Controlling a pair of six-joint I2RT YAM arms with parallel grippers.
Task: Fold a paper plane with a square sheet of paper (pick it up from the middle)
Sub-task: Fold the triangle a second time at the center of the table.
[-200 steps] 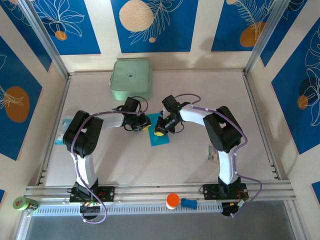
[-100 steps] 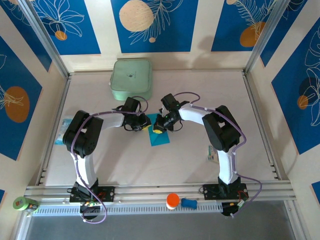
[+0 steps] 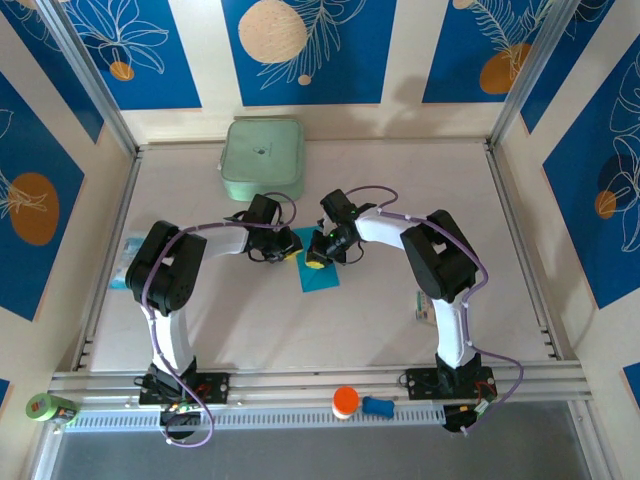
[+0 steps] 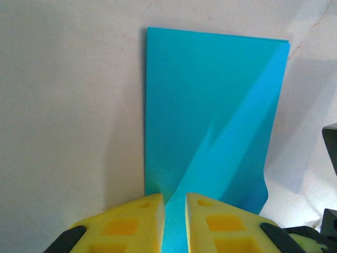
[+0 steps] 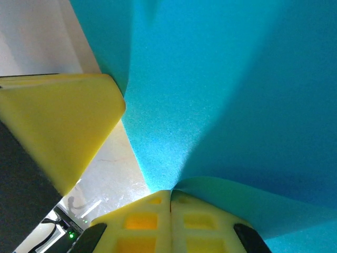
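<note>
Your right hand (image 5: 170, 219) pinches the folded sheet of paper (image 4: 210, 110), its long axis running toward twelve o'clock from the left.

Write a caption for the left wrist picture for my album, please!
The left tool's fingers stand apart over the near part of the folded blue paper lying on the table.

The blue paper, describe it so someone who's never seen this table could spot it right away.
Start at the pale green box by the table's far edge, then come toward the arms to where the left tool and right tool meet. The blue paper lies there, folded to a narrow rectangle, the one plain cyan thing on the table.
</note>
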